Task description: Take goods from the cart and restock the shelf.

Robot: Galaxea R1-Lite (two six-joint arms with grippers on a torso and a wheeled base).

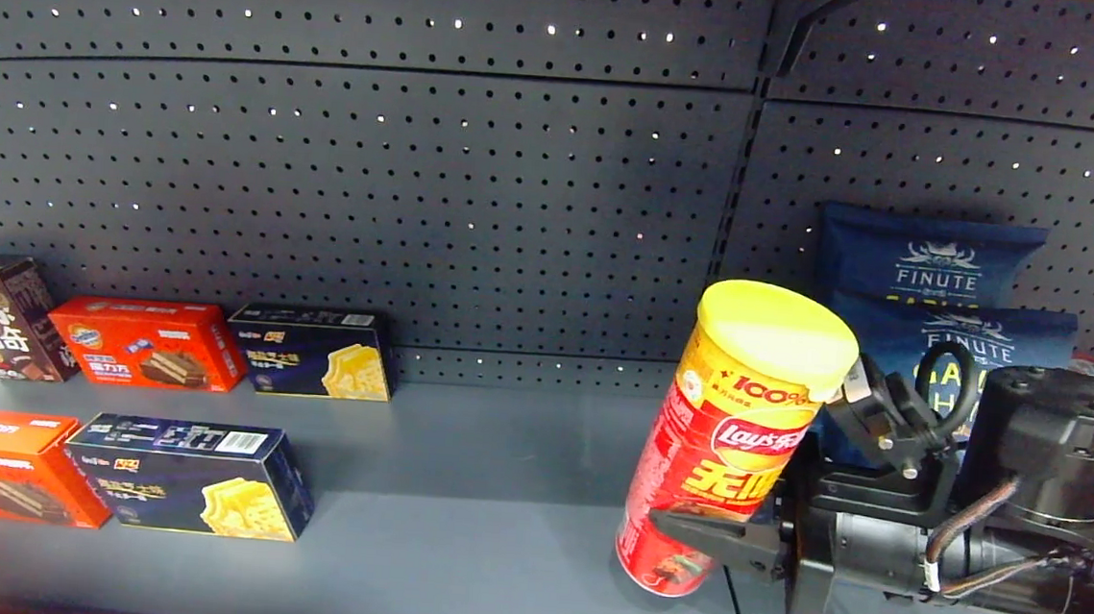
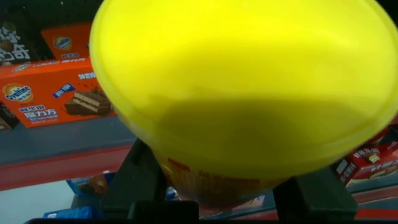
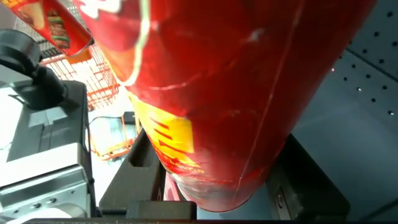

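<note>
My right gripper is shut on a red chips can with a yellow lid. The can leans right over the dark shelf board, its base low at the front edge; I cannot tell whether it touches. In the right wrist view the red can sits between the dark fingers of the right gripper. My left gripper is shut on a second chips can, seen lid-on, with fingers on both sides of it.
Boxes of wafers stand at the shelf's left: orange, dark blue, brown, and a front pair. Blue snack bags lean on the pegboard behind the right arm. An orange cart is below.
</note>
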